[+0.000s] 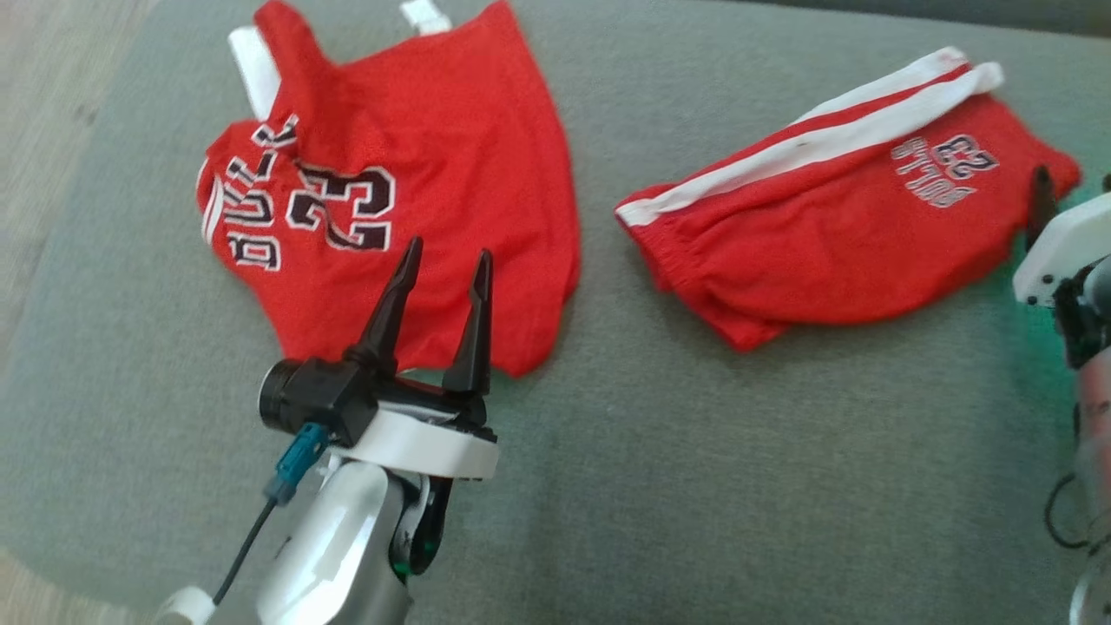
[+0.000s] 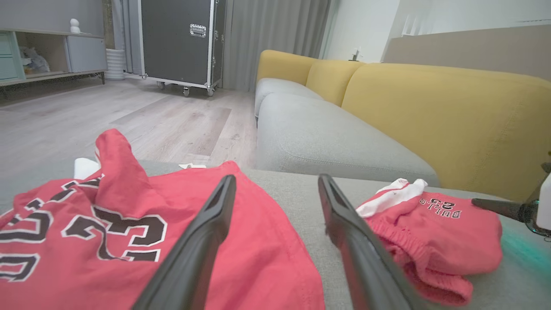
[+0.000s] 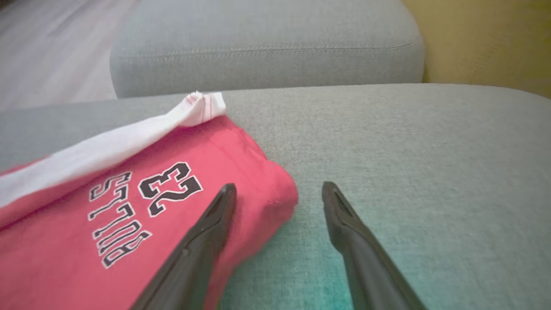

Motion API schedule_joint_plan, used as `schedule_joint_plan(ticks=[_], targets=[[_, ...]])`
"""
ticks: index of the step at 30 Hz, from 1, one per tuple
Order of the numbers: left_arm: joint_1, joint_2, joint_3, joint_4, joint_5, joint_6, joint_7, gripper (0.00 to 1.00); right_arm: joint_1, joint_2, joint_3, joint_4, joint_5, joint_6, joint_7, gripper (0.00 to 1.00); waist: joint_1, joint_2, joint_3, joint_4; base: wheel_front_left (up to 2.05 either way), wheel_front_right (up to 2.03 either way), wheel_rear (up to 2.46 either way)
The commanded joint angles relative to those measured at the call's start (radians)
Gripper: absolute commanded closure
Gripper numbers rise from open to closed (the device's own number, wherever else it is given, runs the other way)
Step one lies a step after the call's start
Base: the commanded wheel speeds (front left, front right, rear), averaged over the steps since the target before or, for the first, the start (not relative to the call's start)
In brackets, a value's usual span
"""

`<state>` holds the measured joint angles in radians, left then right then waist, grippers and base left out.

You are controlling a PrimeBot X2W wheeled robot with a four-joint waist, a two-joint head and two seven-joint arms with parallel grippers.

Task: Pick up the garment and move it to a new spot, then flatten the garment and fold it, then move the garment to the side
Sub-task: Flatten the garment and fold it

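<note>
A red jersey garment [image 1: 391,174] with "23" and white trim lies partly crumpled on the grey cushion [image 1: 694,477], at the left. Red shorts [image 1: 833,217] with a white stripe lie folded at the right. My left gripper [image 1: 447,252] hovers open over the jersey's near hem; the left wrist view shows the left gripper [image 2: 275,185] with the jersey [image 2: 86,241] to its left and the shorts [image 2: 434,232] to its right. My right gripper [image 1: 1074,195] is at the shorts' right end. In its wrist view the right gripper [image 3: 279,189] is open, straddling the edge of the shorts [image 3: 129,206]. Nothing is held.
Wooden floor [image 1: 52,104] borders the cushion on the left. Beyond the cushion stand a grey sofa seat [image 2: 323,137] with a yellow backrest [image 2: 452,112] and a black wheeled case [image 2: 181,43]. Bare cushion stretches between the two garments and toward me.
</note>
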<state>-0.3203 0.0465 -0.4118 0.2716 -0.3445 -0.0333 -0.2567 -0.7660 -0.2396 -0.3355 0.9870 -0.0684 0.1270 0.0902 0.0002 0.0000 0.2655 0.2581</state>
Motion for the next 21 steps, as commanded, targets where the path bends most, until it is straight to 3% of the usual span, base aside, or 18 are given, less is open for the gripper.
schedule_joint_plan(ticks=[1,8,13,15,21], targets=[[-0.037,0.004,0.025,-0.025,-0.003,0.007,-0.005,0.00,-0.038,-0.012,0.014,-0.013,-0.027,0.004,0.005,0.00,-0.0002,0.0000,0.031,0.028,0.00,0.00,0.00],[-0.056,0.004,0.010,-0.031,-0.017,0.018,-0.005,0.00,-0.115,-0.051,-0.059,0.107,-0.126,0.004,0.027,0.00,-0.0002,0.0000,0.074,0.059,0.00,0.00,0.00],[-0.065,0.004,0.006,-0.034,-0.022,0.022,-0.005,0.00,-0.143,-0.045,-0.080,0.168,-0.170,0.004,0.047,0.00,-0.0002,0.0000,0.084,0.067,0.00,0.00,0.00],[-0.066,0.004,0.009,-0.033,-0.021,0.027,-0.005,0.00,-0.152,-0.037,-0.085,0.188,-0.176,0.004,0.049,0.96,-0.0002,0.0000,0.082,0.061,0.00,0.00,0.00],[-0.064,0.004,0.020,-0.031,-0.004,0.029,-0.005,0.00,-0.168,-0.025,-0.070,0.240,-0.178,0.004,0.020,1.00,-0.0002,0.0000,0.055,0.019,0.00,0.00,0.00]])
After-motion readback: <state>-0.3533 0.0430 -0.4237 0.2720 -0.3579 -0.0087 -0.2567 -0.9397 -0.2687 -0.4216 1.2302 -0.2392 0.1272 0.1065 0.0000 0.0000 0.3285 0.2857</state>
